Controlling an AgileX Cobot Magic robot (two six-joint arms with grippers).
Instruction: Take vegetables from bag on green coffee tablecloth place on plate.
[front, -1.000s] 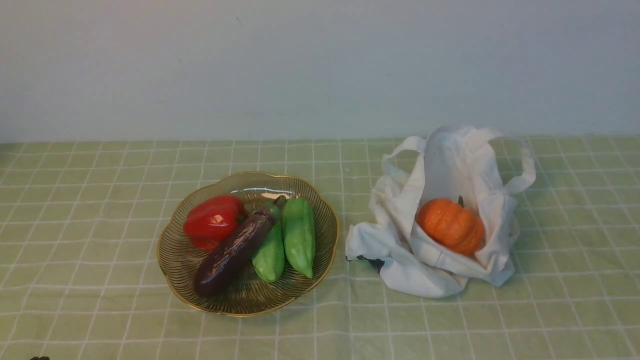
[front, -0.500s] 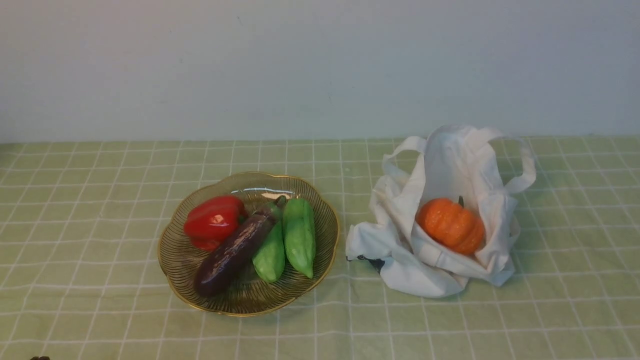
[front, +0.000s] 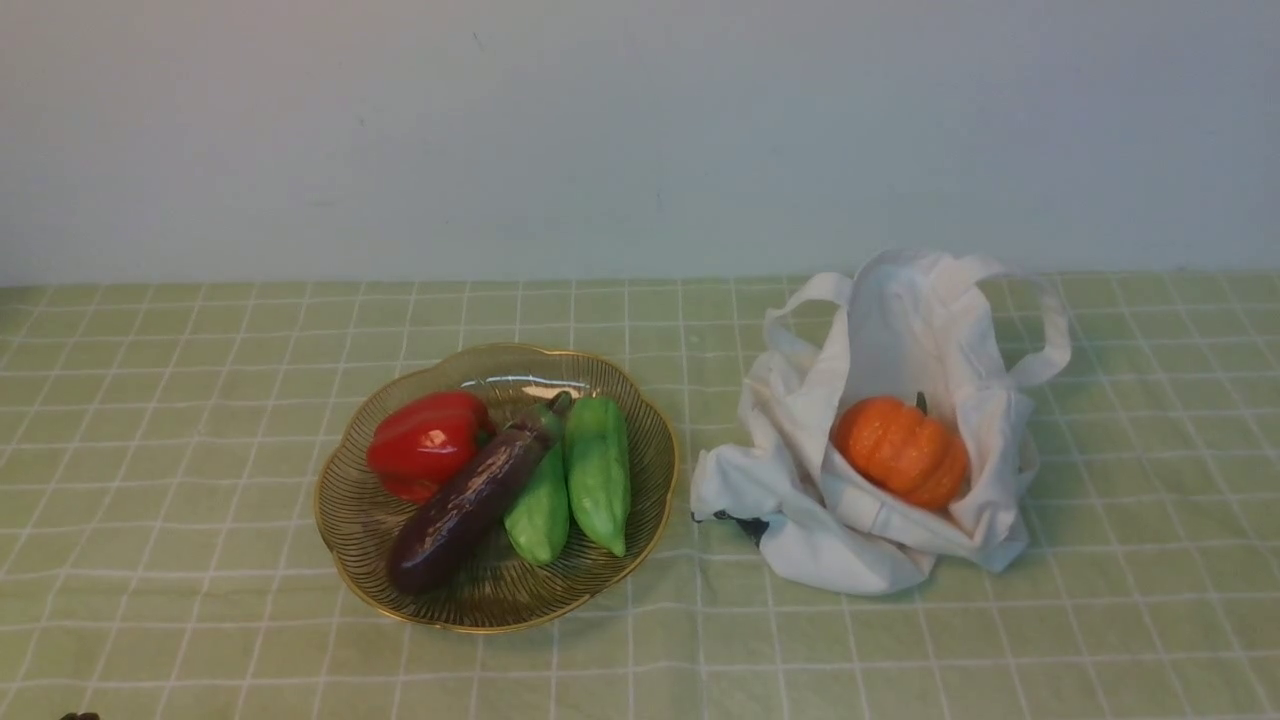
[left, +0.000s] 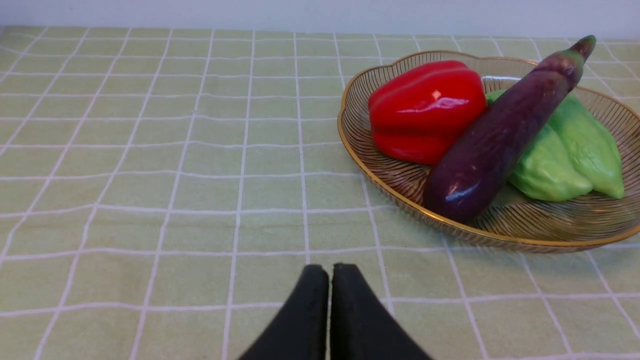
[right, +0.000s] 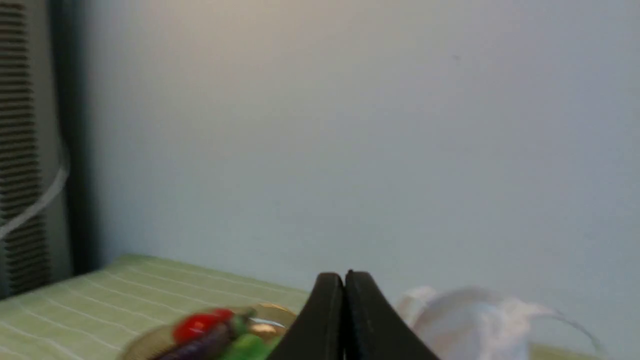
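The white cloth bag slumps on the green checked tablecloth at the right, mouth open, with the orange pumpkin inside. The amber plate at centre left holds the purple eggplant, a red pepper and two green vegetables. The plate and eggplant also show in the left wrist view. My left gripper is shut and empty over bare cloth, short of the plate. My right gripper is shut and empty, raised, with the bag blurred beyond it.
A pale wall runs behind the table's far edge. A dark vertical post and a slatted panel stand off the table's left end in the right wrist view. Only a dark tip of my left gripper shows in the front view, at the bottom left edge.
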